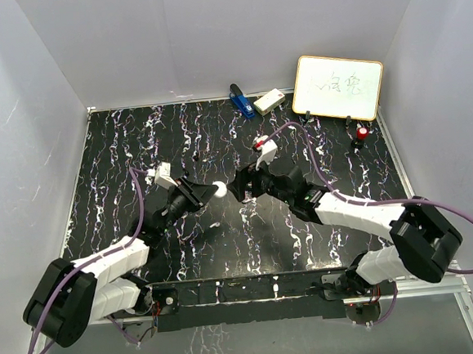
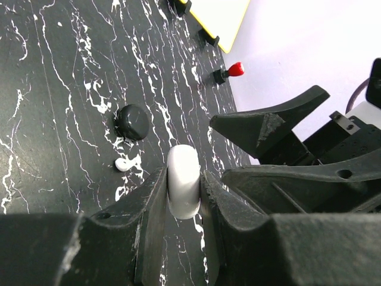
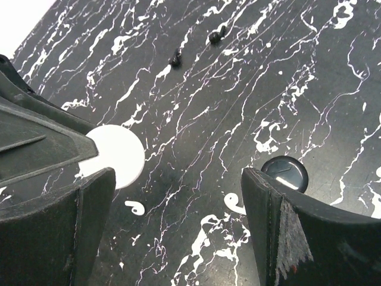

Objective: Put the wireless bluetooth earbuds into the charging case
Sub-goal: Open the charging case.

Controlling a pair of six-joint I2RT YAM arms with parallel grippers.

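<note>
- The left gripper (image 2: 183, 199) is clamped on the white case (image 2: 182, 164), a smooth round puck held edge-on between its two fingers.
- The case is held above the table (image 1: 120, 153), near the middle, with its flat faces against the finger pads.
- No brand, logo or print shows on the parts of the case in view.
- The right gripper (image 3: 178, 176) has its jaws wide apart with nothing between them. It sits just beside the case, facing the left gripper.
- Both earbuds lie loose on the black, white-veined table, below the two grippers.
- The first earbud (image 3: 136, 207) is a tiny white hooked piece. In the right wrist view it lies just below the case, apart from either finger.
- The second earbud (image 3: 235, 204) lies near the black disc (image 3: 286, 173) and is partly hidden by the right gripper's finger.
- The left wrist view shows one earbud just beside that black disc. The disc carries no readable mark.
- Two small black bits (image 3: 174, 58) lie farther off on the table, too small to identify.
- A whiteboard (image 1: 338, 87) with a yellow rim leans at the far right corner. It carries a few handwritten strokes, too faint to read.
- A red knob (image 1: 362, 133) on a black base stands near the board's lower right.
- A blue item (image 1: 239, 100) and a white box (image 1: 269, 101) sit side by side at the far edge, with no legible label on either.
</note>
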